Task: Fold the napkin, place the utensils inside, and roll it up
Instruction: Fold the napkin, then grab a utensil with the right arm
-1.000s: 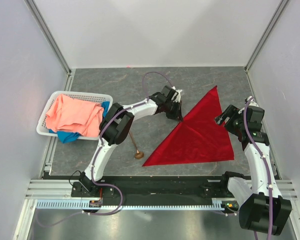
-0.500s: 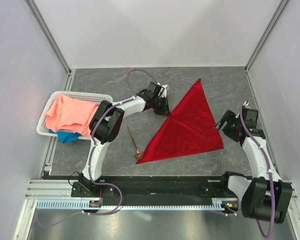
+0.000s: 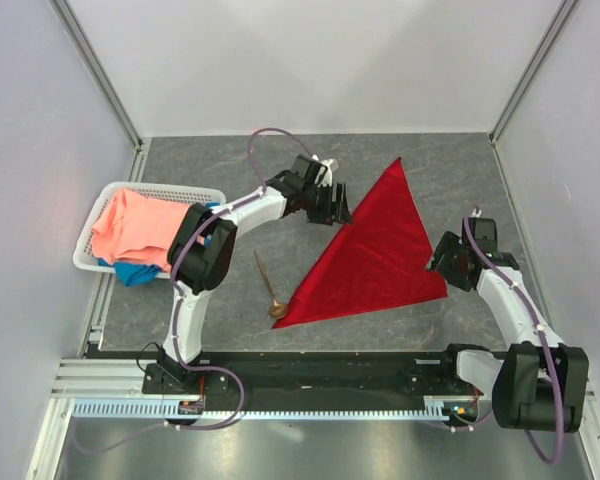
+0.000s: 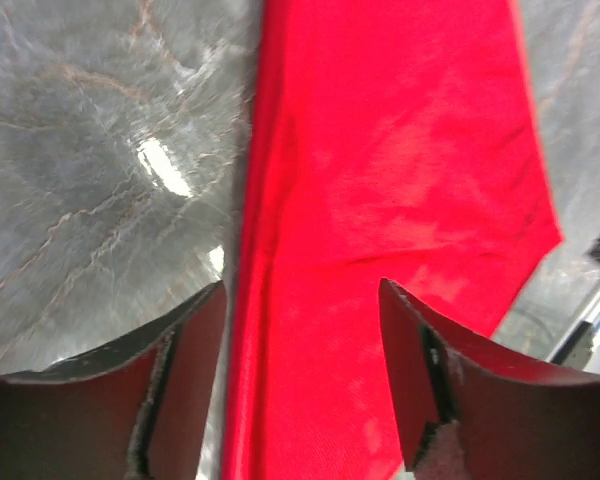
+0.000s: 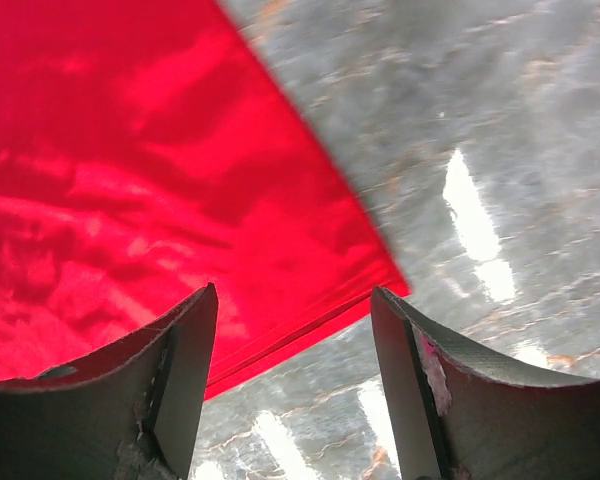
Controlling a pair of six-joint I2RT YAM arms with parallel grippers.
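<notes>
The deep red napkin (image 3: 372,252) lies flat on the grey table, folded into a triangle. My left gripper (image 3: 338,214) hovers open over its upper left folded edge (image 4: 255,300), and red cloth shows between the fingers (image 4: 185,390) without being pinched. At the napkin's right corner (image 5: 390,285) my right gripper (image 3: 441,262) is open too, with the hem and bare table between its fingers (image 5: 185,370). The copper-brown spoon (image 3: 268,289) rests on the table just left of the napkin's lower left tip, its bowl toward the near edge.
A white basket (image 3: 93,225) at the left holds a salmon-pink cloth (image 3: 145,229) over a blue cloth (image 3: 134,272). Walls close the table in at the back, left and right. A metal rail runs along the near edge.
The left gripper dragged the napkin's edge left and toward the back, then opened and let it go. The right gripper moved in toward the napkin's right corner, its jaws a little narrower.
</notes>
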